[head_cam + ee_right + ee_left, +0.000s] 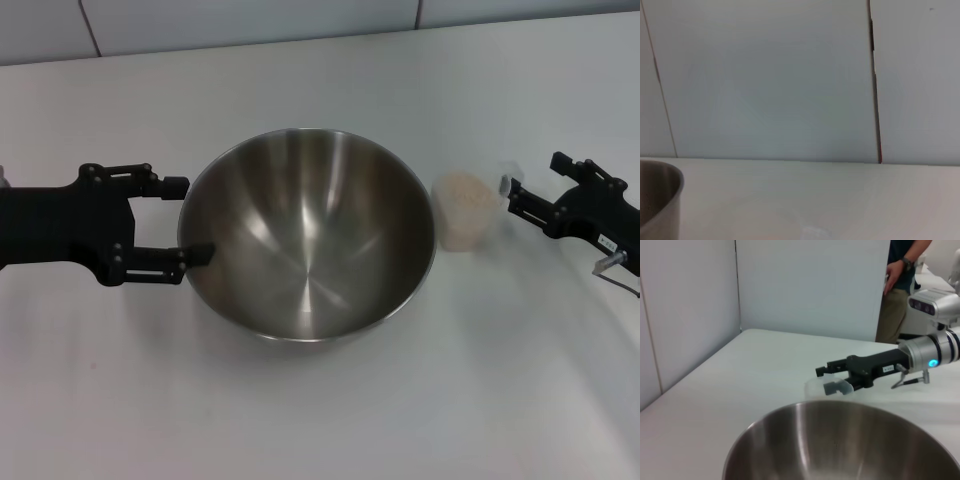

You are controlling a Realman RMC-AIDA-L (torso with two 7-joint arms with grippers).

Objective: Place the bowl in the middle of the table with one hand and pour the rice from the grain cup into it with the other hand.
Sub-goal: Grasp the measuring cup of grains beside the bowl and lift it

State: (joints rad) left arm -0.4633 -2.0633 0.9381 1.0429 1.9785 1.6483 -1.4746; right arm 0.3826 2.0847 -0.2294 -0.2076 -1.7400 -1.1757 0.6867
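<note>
The steel bowl sits at the middle of the white table; it fills the foreground of the left wrist view, and its edge shows in the right wrist view. My left gripper is open at the bowl's left rim, one finger reaching over it. The clear grain cup, holding rice, stands upright right of the bowl. My right gripper is open, its fingers beside the cup's tab handle. The left wrist view shows that gripper at the cup rim.
White wall panels run along the table's far edge. A person stands beyond the table's far right corner, near other white equipment.
</note>
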